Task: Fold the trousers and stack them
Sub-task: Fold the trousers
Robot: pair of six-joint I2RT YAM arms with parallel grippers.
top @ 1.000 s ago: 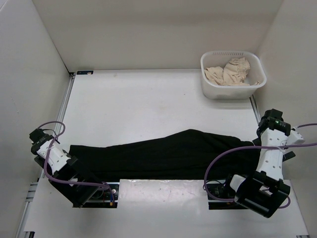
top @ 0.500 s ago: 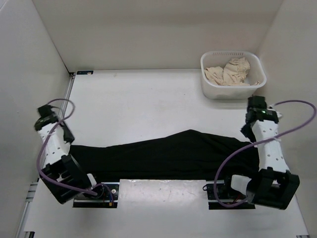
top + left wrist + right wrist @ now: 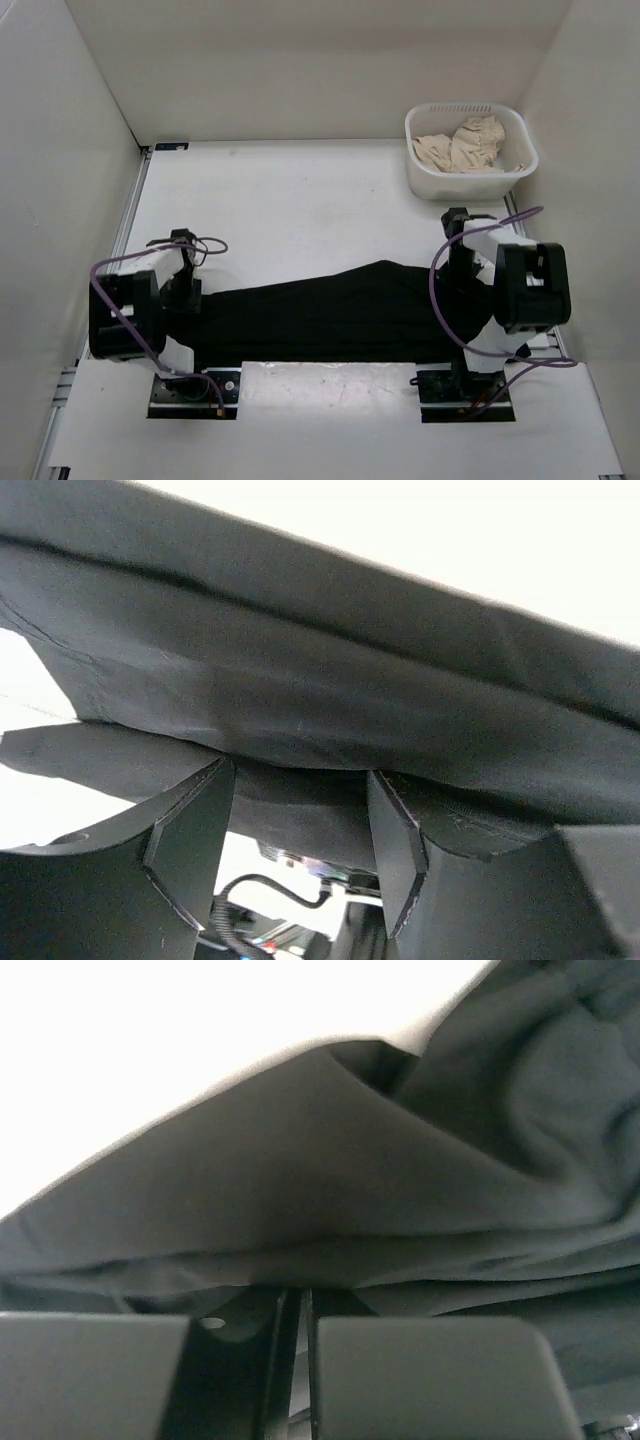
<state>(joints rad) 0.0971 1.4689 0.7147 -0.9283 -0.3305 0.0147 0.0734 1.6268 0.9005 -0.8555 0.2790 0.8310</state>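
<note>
The black trousers (image 3: 330,310) lie stretched left to right across the near part of the table. My left gripper (image 3: 187,292) is at their left end. In the left wrist view its jaws (image 3: 300,772) stand apart, and a loose fold of the trousers (image 3: 330,670) sags across the fingertips (image 3: 195,825). My right gripper (image 3: 459,268) is down on the upper right edge of the garment. In the right wrist view it (image 3: 298,1295) is nearly closed, pinching the edge of the trousers (image 3: 330,1180) at its tips.
A white basket (image 3: 422,182) holding a beige cloth (image 3: 465,150) stands at the back right, close behind the right arm. White walls enclose the table on the left, back and right. A white plate (image 3: 330,378) lies between the arm bases at the front.
Both arms swung in from the outer sides onto the ends of the trousers. The right gripper went from wide open to closed on the cloth. The left jaws narrowed a little.
</note>
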